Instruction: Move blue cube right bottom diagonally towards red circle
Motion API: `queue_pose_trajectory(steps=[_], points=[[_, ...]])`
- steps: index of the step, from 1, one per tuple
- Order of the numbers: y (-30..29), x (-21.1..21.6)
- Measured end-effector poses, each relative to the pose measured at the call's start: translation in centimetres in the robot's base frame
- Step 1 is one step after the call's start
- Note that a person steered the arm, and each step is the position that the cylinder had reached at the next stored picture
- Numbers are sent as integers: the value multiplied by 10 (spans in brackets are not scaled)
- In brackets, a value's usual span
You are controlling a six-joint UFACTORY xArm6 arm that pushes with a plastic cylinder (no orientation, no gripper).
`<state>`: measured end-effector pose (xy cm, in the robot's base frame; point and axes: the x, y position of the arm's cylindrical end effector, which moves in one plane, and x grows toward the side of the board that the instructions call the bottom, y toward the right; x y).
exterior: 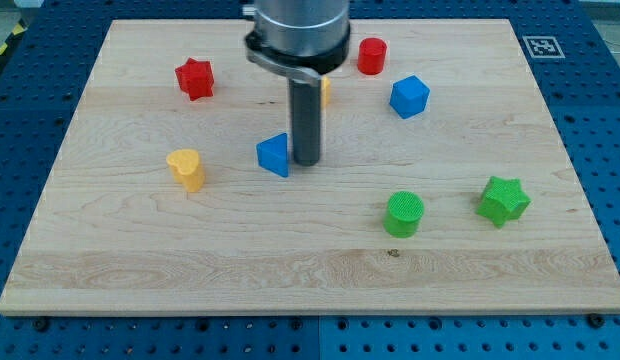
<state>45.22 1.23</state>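
In the camera view my end effector is a bare rod with nothing to spread or pinch; my tip (307,161) stands just right of one blue triangle (275,154). The blue cube (409,97) sits near one red cylinder (371,56). One red star (194,79), one yellow heart (187,168), one green cylinder (403,214), one green star (504,200), a wooden counter (140,250).

One cam, high front, angled down over whole board (550,270).

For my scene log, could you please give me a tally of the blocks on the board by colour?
Red: 2, the red star and red cylinder
Blue: 2, the blue cube and blue triangular block
Yellow: 2, the yellow heart and a yellow block mostly hidden behind the rod
Green: 2, the green cylinder and green star
Total: 8
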Motion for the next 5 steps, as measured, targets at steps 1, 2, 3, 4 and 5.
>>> queue_pose_trajectory(steps=[1,2,3,4,5], points=[[70,-3],[140,-30],[184,-76],[209,-112],[209,-125]])
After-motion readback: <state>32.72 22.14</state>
